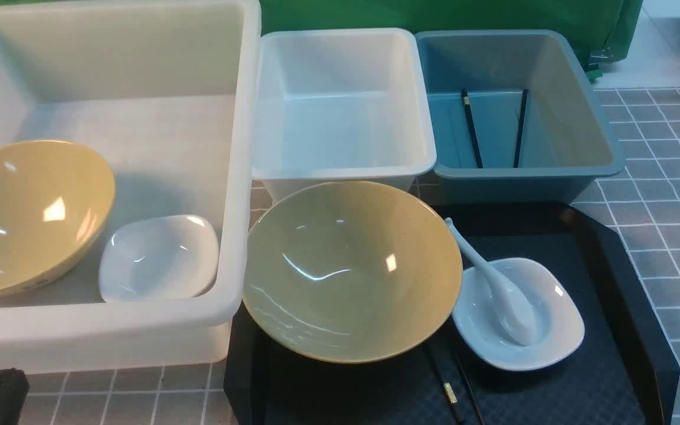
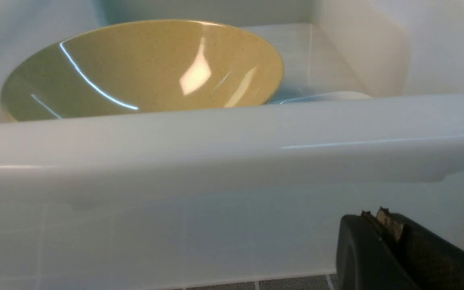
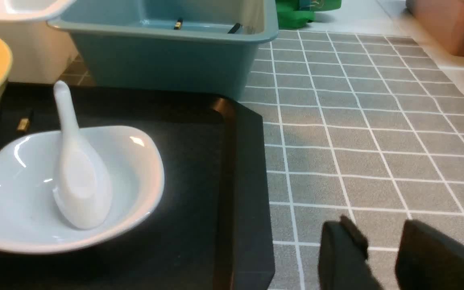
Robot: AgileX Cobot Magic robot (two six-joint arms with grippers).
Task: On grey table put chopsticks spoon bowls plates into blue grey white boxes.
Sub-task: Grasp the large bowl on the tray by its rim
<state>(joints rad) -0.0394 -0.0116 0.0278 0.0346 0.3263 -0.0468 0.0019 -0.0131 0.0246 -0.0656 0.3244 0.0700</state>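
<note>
Tool on left [image 2: 379,217], seemingly shut, beside box [image 2: 216,137]

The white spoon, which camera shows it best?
The right wrist view: the spoon is close and whole, scoop lying in the small white plate. The front view shows the spoon whole too, only smaller. The left wrist view does not show it.

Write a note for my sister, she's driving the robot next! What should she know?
Left gripper shut, empty, near the big whitish box's front wall.
Right gripper open, empty, over the grey table beside the black tray.
Done: one bowl and one plate in the big whitish box; two chopsticks in the blue box.
White box holds nothing.
Left, all on the tray: second bowl, second plate with the spoon lying in it, two more chopsticks.
</note>
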